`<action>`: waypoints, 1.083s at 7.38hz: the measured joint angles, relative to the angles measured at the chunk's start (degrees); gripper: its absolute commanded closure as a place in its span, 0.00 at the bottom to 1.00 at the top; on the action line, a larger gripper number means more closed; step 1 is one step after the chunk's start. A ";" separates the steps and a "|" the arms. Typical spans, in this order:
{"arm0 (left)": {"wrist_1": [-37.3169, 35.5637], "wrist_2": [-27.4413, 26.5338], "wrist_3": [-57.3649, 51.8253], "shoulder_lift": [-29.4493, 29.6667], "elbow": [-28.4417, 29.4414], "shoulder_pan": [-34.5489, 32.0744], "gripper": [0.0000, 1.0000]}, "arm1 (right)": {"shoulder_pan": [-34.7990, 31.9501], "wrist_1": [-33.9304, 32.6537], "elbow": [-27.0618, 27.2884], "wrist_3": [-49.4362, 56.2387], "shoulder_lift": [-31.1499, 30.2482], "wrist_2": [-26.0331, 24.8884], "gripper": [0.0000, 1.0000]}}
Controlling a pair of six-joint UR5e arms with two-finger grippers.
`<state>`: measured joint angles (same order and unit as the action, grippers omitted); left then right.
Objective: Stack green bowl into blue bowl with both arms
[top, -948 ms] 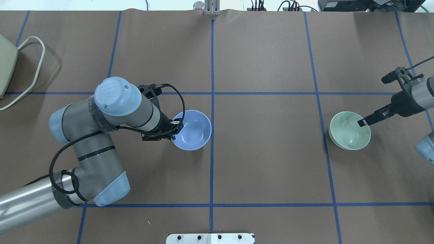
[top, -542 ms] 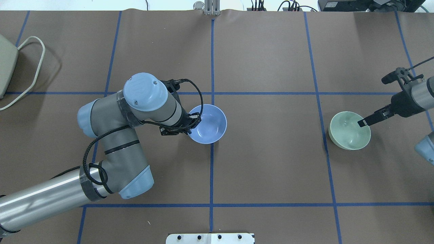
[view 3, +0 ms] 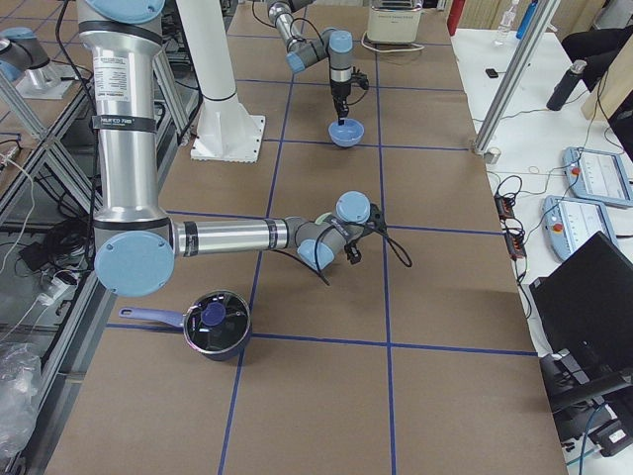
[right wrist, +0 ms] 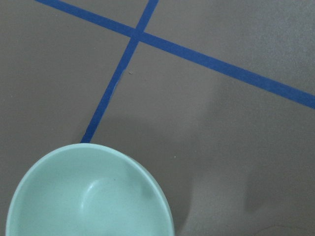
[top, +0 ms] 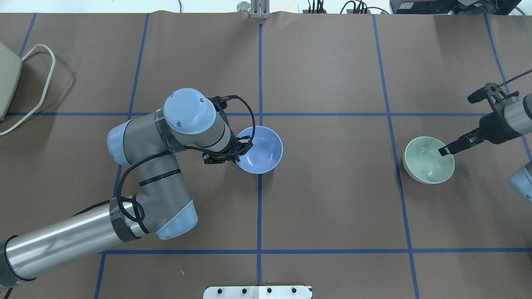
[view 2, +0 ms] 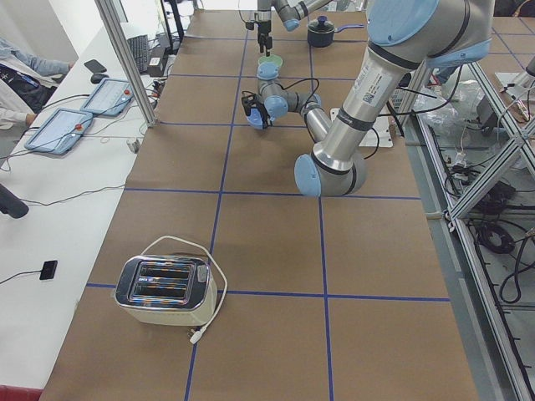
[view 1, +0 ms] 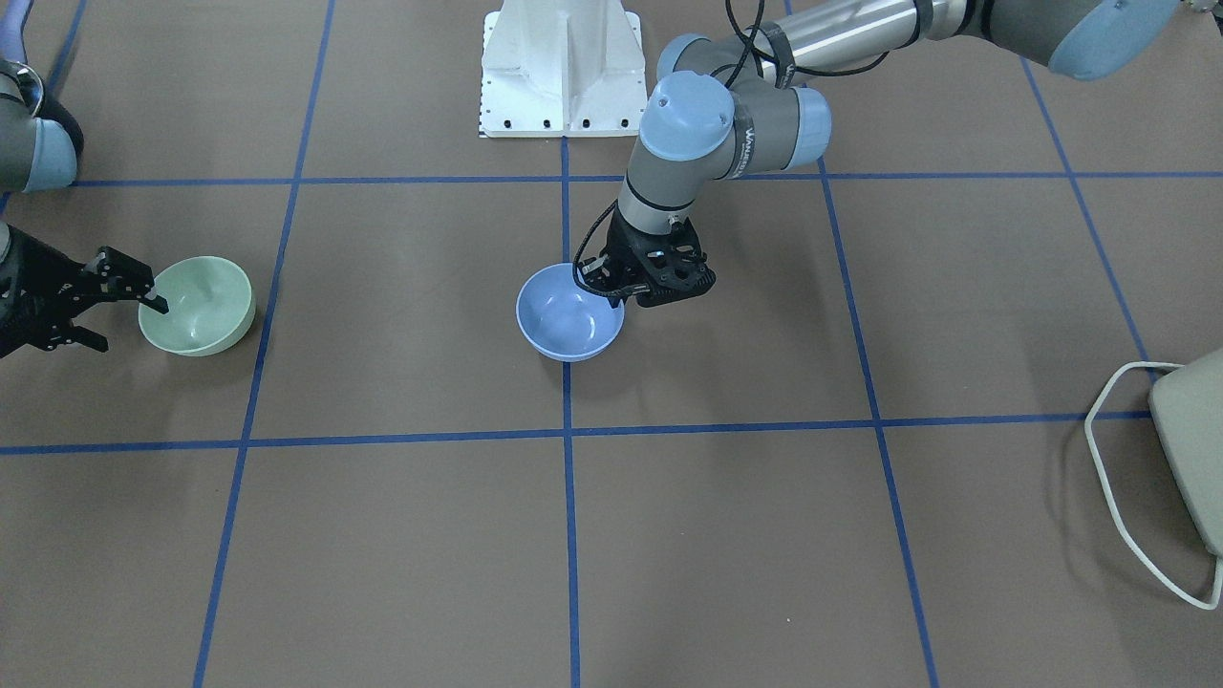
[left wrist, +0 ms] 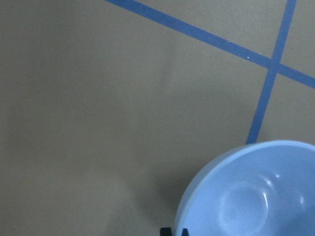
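The blue bowl (top: 262,148) (view 1: 566,325) sits over the table's centre line. My left gripper (top: 242,151) (view 1: 604,287) is shut on its left rim; its fingertips (left wrist: 173,231) pinch the rim at the bottom edge of the left wrist view, beside the bowl (left wrist: 256,196). The green bowl (top: 427,161) (view 1: 201,304) stands at the right side of the overhead view. My right gripper (top: 444,150) (view 1: 153,300) is open around its right rim, one finger inside the bowl. The right wrist view shows the green bowl (right wrist: 83,196) but no fingers.
A toaster (view 2: 163,288) (view 1: 1190,449) with a looped white cord (top: 39,89) stands at the table's left end. A dark pot (view 3: 213,322) stands at the right end. The white pedestal base (view 1: 564,67) is at the robot's side. Blue tape lines (top: 260,83) cross the brown cover.
My left arm has carried the blue bowl to the right, onto the centre line. The right arm and the green bowl have not moved.
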<state>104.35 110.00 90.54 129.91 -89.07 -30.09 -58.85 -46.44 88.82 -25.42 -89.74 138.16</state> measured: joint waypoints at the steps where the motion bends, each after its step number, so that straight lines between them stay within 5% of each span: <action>1: 0.47 0.02 -0.24 -0.06 0.12 -0.02 0.25 | 0.02 0.02 -0.02 -0.02 0.00 0.02 0.07; 2: 1.40 0.01 -0.44 -0.22 0.26 -0.05 0.17 | 0.04 0.03 -0.03 -0.01 0.00 0.04 0.08; 4: 2.31 -0.38 -0.60 -0.41 -0.18 -0.19 0.16 | 0.08 0.03 0.06 -0.04 0.00 0.01 0.29; 6: 2.24 -0.42 -0.93 -1.08 -2.66 -1.41 0.15 | 0.46 0.03 -0.09 -0.01 0.05 -0.07 0.34; 8: 1.86 0.23 -2.36 -2.55 -5.63 -2.99 0.14 | 1.32 0.07 -0.26 0.03 0.08 -0.39 0.58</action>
<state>106.21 110.23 88.18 127.37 -94.69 -33.08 -57.53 -46.37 88.56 -25.39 -89.66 137.78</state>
